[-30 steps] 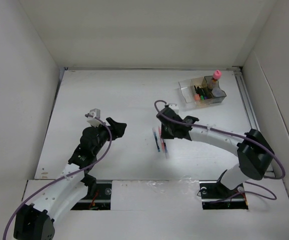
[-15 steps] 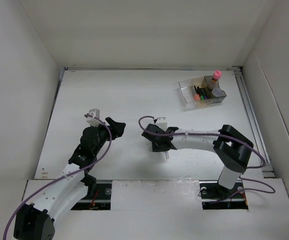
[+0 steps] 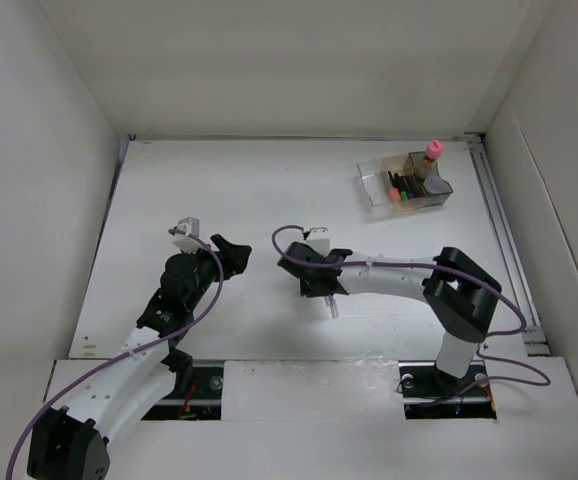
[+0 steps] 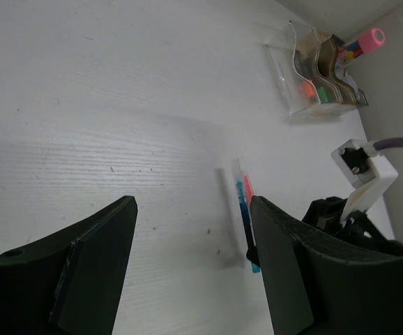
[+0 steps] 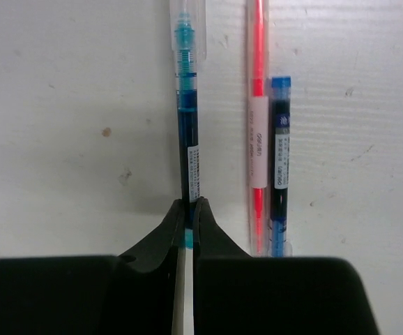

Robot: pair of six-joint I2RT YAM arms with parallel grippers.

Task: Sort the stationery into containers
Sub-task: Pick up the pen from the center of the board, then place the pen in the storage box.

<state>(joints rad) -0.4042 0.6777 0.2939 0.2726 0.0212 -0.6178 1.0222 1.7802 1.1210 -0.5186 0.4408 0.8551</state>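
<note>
1. The white table [image 3: 219, 190] carries everything. The two arms reach over it from the near edge.
2. The right arm [image 3: 399, 278] bends low across the middle of the table. The right gripper [image 5: 187, 206] is down at the surface, its fingertips pinched tight on the teal pen [image 5: 186, 125].
3. The left arm [image 3: 159, 310] is raised to the left, well apart from the pens. The left gripper [image 4: 191, 206] has its jaws spread with the table and pens below showing between them – it grasps nothing.
4. The clear organiser [image 3: 369, 178] stands at the far right of the table, well apart from both grippers.
5. Three pens lie flat and parallel under the right gripper. The teal pen lies a little apart from the red pen [image 5: 257, 105], and the blue pen [image 5: 279, 153] lies just beside the red one.
6. A pink-capped bottle [image 3: 431, 155] stands upright in the organiser's far corner.
7. Highlighters [image 3: 401, 187] sit inside the organiser – which compartment I cannot tell.
</note>
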